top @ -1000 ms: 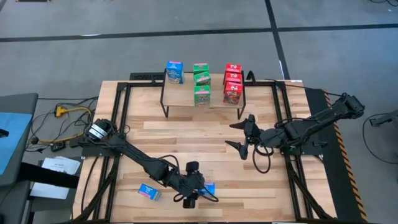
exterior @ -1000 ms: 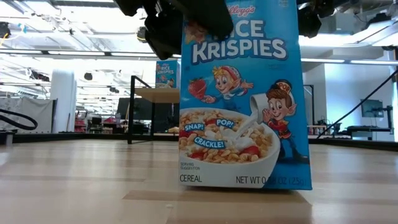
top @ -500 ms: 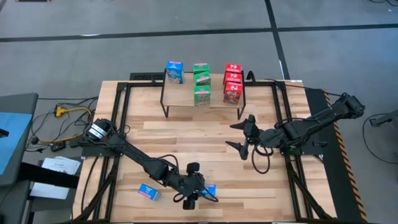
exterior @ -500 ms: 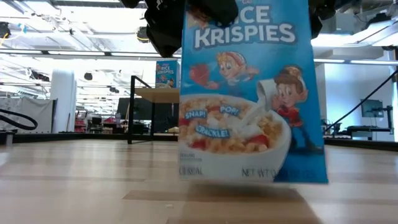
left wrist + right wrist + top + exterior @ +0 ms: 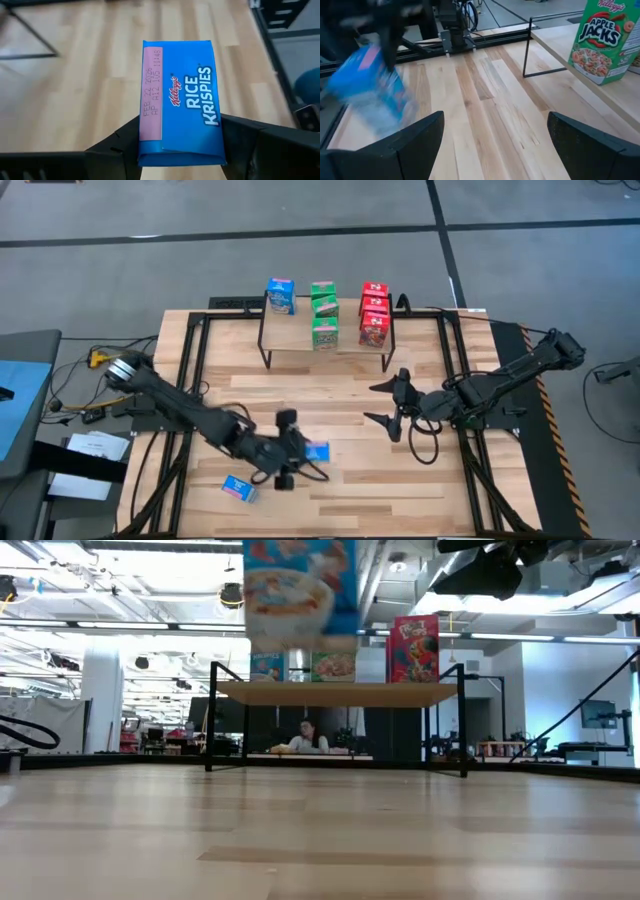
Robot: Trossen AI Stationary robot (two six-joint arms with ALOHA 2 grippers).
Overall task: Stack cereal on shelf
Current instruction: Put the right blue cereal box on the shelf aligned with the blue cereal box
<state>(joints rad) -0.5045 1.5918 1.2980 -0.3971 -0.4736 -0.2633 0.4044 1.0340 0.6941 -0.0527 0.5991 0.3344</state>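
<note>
Nearest my edge of the tabletop (image 5: 330,405), one blue box (image 5: 239,488) stands upright by the front rim, with bare wood around it. Just beyond, my left gripper (image 5: 300,455) pinches a blue Rice Krispies box (image 5: 180,105) between its two fingers, one on each broad face; the low view shows the box hanging clear above the wood. From there to the shelf (image 5: 350,345) I see open planks. My right gripper (image 5: 385,402) hovers over the middle-right of the table, fingers spread wide, holding nothing. Farthest off, the shelf carries a blue box (image 5: 281,295) at its left, a green stack (image 5: 323,314) in the middle and a red stack (image 5: 374,313) at its right.
</note>
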